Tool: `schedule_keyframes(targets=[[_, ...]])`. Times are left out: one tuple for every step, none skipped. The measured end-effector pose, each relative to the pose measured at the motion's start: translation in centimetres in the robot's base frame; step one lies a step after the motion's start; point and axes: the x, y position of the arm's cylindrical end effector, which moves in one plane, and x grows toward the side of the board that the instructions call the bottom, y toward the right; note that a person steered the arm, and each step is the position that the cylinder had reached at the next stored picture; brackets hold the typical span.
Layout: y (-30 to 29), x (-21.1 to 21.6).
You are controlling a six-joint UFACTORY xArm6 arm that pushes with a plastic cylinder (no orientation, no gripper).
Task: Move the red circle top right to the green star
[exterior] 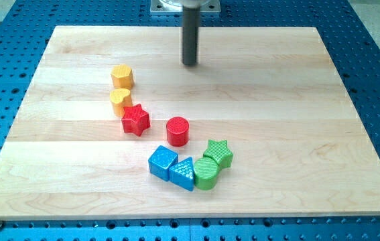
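Note:
The red circle stands near the middle of the wooden board. The green star lies just below and to the right of it, with a small gap between them. My tip is near the view's top centre, well above the red circle and apart from every block.
A red star lies left of the red circle. A yellow heart and a yellow hexagon sit above it. A blue cube, a blue triangle and a green cylinder cluster beside the green star.

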Motion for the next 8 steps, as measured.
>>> schedule_keyframes(targets=[[-14.0, -3.0], [-22.4, 4.5], [-21.2, 16.2], [-15.0, 25.1], [-7.4, 25.0], [-1.3, 22.1], [1.3, 20.5], [-2.3, 18.9]])
